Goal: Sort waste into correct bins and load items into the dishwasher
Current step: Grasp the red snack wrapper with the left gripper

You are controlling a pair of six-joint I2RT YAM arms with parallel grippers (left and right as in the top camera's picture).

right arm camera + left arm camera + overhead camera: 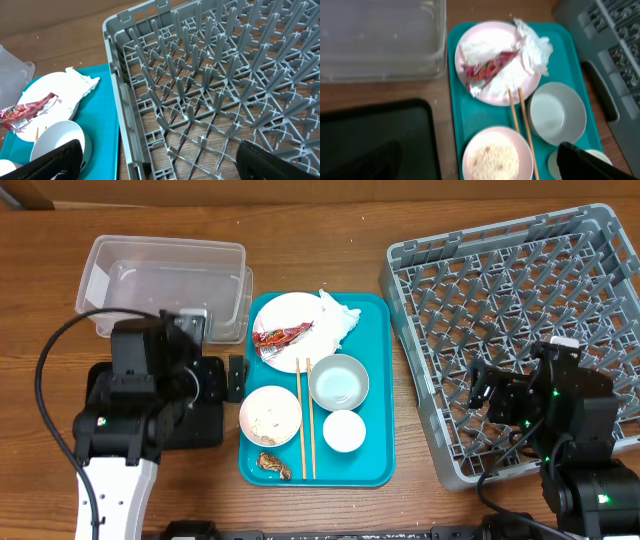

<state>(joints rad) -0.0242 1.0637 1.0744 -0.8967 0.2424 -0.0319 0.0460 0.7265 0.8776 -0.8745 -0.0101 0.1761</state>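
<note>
A white plate (283, 314) on the teal tray holds a red snack wrapper (280, 337) and a crumpled white napkin (340, 318). One pale bowl (270, 416) holds rice grains; the other bowl (339, 382) is empty. A white cup (343, 430) stands near the front. A brown food scrap (273, 464) lies on the tray. The clear tub (165, 280) is at the back left. The black tray (205, 428) lies partly under my left arm. My left gripper (236, 378) is open and empty over the tray's left edge (480, 165). My right gripper (480, 393) is open and empty over the grey dish rack (520, 310), also in the right wrist view (160, 162).
The teal serving tray (378, 350) lies between the bins and the rack. A pair of wooden chopsticks (303, 415) lies lengthwise on it between the bowls. The rack holds no dishes (210, 90).
</note>
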